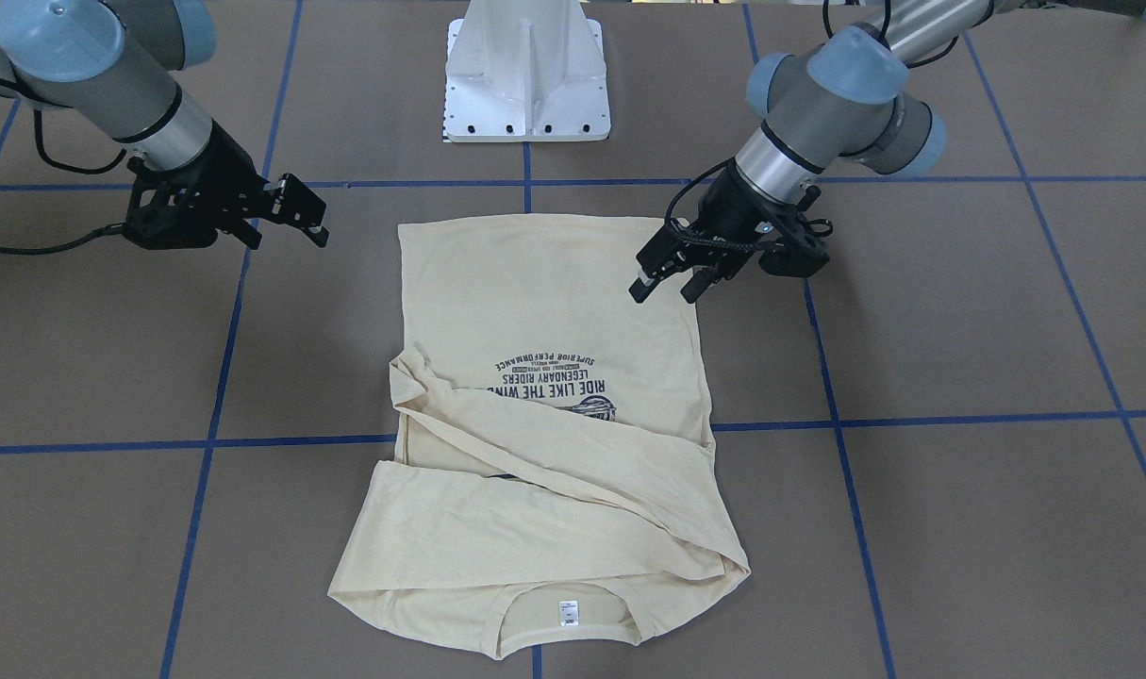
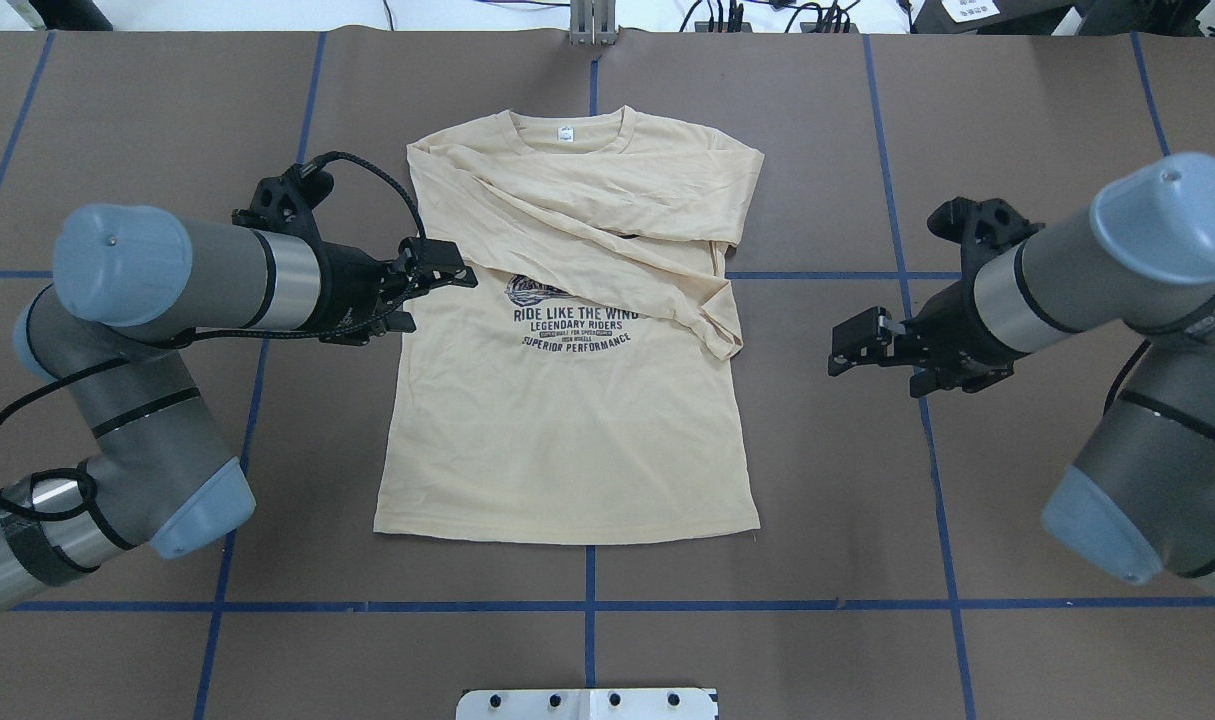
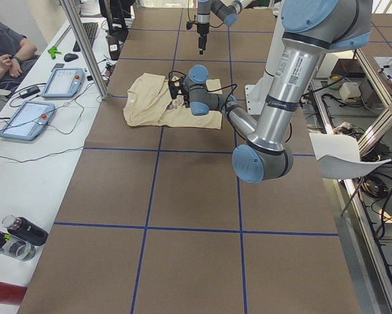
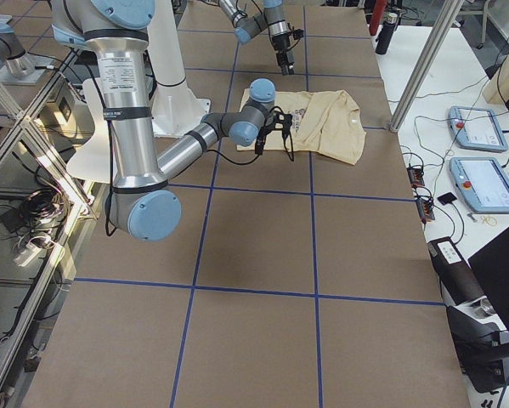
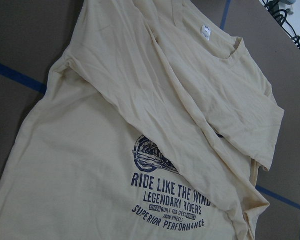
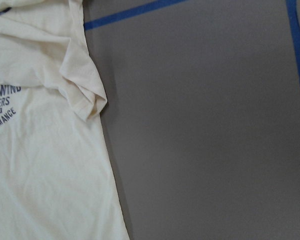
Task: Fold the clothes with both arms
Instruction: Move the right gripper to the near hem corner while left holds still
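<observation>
Cream-yellow long-sleeved T-shirt [image 2: 567, 430] lies flat mid-bench [image 2: 1017, 120], print up. Its long axis runs straight away from the robot: hem near the base, collar [image 2: 567, 125] far, both sleeves crossed over the chest. Your left pincer [image 1: 664, 292] hovers over the shirt's side edge, your right pincer [image 1: 288, 236] is well clear. Both have fingers apart and are empty.

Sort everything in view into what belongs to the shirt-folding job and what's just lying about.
Belongs to the job:
- cream T-shirt, both sleeves folded across its chest
- left gripper, open and empty
- right gripper, open and empty

Just lying about:
- white pedestal base
- two touchscreen pendants on the side table
- bottles
- a seated person
</observation>
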`<state>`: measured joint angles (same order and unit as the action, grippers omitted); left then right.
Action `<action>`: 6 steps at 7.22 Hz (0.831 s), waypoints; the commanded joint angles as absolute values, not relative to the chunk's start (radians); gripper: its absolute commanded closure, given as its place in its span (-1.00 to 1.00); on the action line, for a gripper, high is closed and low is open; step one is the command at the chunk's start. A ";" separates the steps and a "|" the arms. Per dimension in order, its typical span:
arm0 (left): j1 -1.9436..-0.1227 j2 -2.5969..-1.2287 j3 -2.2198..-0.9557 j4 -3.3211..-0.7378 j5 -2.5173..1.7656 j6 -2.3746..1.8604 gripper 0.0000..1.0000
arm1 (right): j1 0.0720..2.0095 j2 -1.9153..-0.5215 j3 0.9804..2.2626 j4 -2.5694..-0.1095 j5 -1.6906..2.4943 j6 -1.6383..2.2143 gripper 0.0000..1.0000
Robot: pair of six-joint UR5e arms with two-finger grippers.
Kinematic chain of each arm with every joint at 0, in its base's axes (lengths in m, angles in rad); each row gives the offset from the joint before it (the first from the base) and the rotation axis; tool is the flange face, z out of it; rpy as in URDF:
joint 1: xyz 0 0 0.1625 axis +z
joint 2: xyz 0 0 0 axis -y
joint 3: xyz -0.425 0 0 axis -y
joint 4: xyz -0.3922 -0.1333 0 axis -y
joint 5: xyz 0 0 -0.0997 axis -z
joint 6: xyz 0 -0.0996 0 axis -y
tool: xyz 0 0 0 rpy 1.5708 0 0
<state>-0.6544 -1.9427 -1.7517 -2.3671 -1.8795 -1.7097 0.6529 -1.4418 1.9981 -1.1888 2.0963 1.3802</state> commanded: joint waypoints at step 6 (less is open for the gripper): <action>-0.649 -1.936 -1.763 -2.364 -1.902 -1.709 -1.00 | 0.364 -1.313 1.893 -1.175 1.847 1.542 -1.00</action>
